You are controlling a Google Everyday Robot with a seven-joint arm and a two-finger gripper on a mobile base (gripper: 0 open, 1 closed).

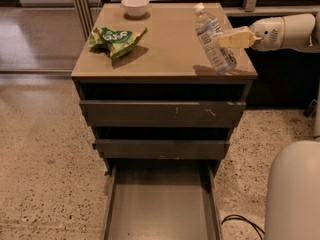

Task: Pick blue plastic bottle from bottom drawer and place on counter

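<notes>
The blue plastic bottle (214, 39) is clear with a white cap and a pale speckled label. It tilts with its cap toward the back-left, over the right front part of the tan counter (165, 49). My gripper (227, 38) reaches in from the right and is shut on the bottle's middle with its yellowish fingers (239, 37). The bottle's base is at or just above the counter near the right front corner; I cannot tell if it touches. The bottom drawer (162, 204) is pulled out below and its grey floor is bare.
A green snack bag (116, 38) lies on the counter's left side. A small white bowl (135, 5) stands at the back. The two upper drawers (162, 113) are slightly ajar. A black cable (240, 223) lies on the speckled floor at lower right. My white arm (295, 194) is at right.
</notes>
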